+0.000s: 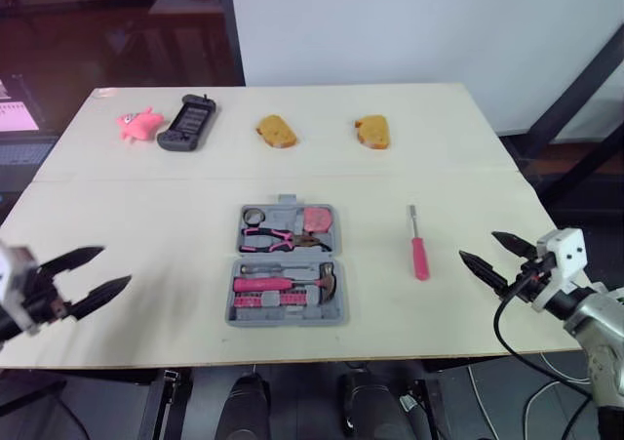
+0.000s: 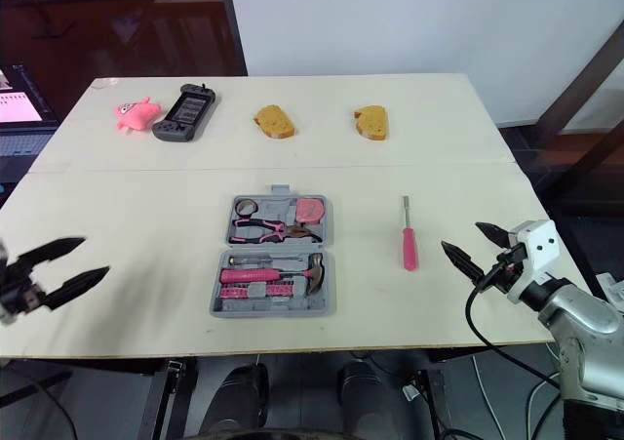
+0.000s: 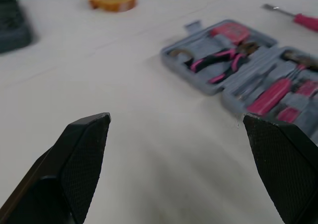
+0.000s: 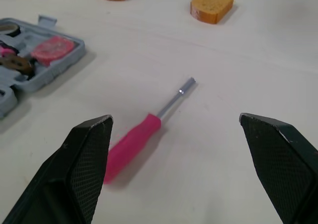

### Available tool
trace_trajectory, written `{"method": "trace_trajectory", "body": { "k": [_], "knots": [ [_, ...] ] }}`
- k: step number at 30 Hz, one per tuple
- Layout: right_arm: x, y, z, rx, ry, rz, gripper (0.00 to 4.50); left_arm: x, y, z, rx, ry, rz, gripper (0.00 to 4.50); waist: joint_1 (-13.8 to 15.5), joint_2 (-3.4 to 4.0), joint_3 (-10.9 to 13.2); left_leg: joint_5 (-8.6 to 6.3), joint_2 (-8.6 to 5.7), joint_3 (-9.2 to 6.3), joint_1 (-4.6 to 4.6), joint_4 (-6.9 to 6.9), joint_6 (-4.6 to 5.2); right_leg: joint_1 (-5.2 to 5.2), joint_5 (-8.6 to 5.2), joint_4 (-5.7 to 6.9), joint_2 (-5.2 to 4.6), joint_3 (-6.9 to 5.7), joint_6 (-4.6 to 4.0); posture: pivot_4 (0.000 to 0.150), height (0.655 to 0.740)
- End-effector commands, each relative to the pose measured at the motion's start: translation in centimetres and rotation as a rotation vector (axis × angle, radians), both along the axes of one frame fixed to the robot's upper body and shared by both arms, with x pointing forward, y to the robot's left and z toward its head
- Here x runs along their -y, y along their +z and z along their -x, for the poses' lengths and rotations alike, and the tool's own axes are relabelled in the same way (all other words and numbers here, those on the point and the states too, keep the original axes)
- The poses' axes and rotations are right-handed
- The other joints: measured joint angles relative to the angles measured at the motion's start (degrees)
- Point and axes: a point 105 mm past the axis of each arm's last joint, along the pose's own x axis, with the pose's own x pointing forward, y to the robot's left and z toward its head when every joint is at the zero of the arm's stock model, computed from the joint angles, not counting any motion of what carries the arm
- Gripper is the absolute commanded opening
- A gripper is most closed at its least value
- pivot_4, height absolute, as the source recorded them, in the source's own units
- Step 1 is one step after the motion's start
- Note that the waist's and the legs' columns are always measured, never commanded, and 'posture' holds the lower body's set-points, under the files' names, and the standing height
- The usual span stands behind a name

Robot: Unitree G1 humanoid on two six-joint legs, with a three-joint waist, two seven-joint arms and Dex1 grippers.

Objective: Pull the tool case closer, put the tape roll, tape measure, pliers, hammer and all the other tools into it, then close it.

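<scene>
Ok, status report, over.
Left gripper open, right gripper open, both empty. Tool case open mid-table, pliers and hammer inside. Pink screwdriver outside, right of case, unobstructed.

Left pincer gapes; right pincer too (both empty)

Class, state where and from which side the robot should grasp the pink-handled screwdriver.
Grip the pink handle, its thickest part, from above with the open right gripper, fingers across its width: the screwdriver lies flat, apart from the tool case.
</scene>
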Motion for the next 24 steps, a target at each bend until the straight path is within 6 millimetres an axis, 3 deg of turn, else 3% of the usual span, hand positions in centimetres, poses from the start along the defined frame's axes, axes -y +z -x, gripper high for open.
{"method": "trace_trajectory", "body": {
  "k": [1, 3, 6, 8, 14, 18, 24],
  "knots": [
    [-1.0, 2.7, -0.1, 0.028, 0.003, -0.019, 4.39, 3.3, 2.4, -1.4, -0.004, -0.148, -0.012, 4.50, 0.17, 0.03, -0.01, 0.00, 0.00, 0.00, -0.01, -0.01, 0.00, 0.00, 0.00, -0.01, 0.00, 0.01, 0.01, 0.150, 0.7400],
    [-1.9, 3.5, 0.3, 0.016, 0.019, -0.059, 4.39, 4.9, 3.0, -2.2, -0.025, -0.196, -0.010, 4.50, 0.16, 0.15, 0.03, 0.00, 0.00, 0.03, 0.00, -0.06, 0.00, 0.00, -0.02, -0.02, 0.00, 0.03, 0.07, 0.150, 0.7400],
    [-3.8, 3.6, 1.4, -0.059, 0.026, 0.005, 4.39, 9.3, 3.8, -2.6, -0.070, -0.378, -0.055, 4.50, 0.26, 0.21, 0.08, 0.00, 0.03, -0.01, 0.00, -0.10, 0.02, -0.04, 0.05, 0.09, 0.10, 0.03, 0.36, 0.150, 0.7400],
    [-3.7, 3.3, 1.6, -0.087, -0.022, 0.044, 4.39, 10.7, 4.0, -2.7, -0.080, -0.443, -0.089, 4.50, 0.35, 0.20, 0.09, 0.00, 0.03, -0.03, -0.02, -0.08, 0.02, -0.05, 0.04, 0.10, 0.12, 0.03, 0.37, 0.150, 0.7400],
    [-4.4, 2.9, 1.9, -0.216, -0.104, 0.084, 4.39, 12.3, 4.5, -2.5, -0.083, -0.533, -0.156, 4.50, 0.05, 0.21, 0.11, 0.01, 0.01, -0.02, -0.02, 0.01, 0.02, -0.05, -0.05, 0.09, 0.11, 0.09, 0.13, 0.150, 0.7400],
    [-4.4, 2.9, 0.9, -0.300, -0.175, 0.057, 4.39, 12.6, 4.1, -1.9, -0.100, -0.548, -0.174, 4.50, 0.10, 0.18, 0.13, 0.01, 0.02, -0.02, -0.03, 0.02, 0.03, -0.05, -0.04, 0.08, 0.10, 0.10, 0.11, 0.150, 0.7400],
    [-5.1, 2.8, -3.2, -0.478, -0.254, 0.006, 4.39, 12.5, 3.6, -0.1, -0.095, -0.488, -0.166, 4.50, -0.80, 0.21, 0.25, 0.01, 0.02, -0.02, -0.07, 0.00, 0.03, -0.11, -0.04, 0.08, 0.09, 0.12, 0.09, 0.150, 0.7400]
  ]
}}
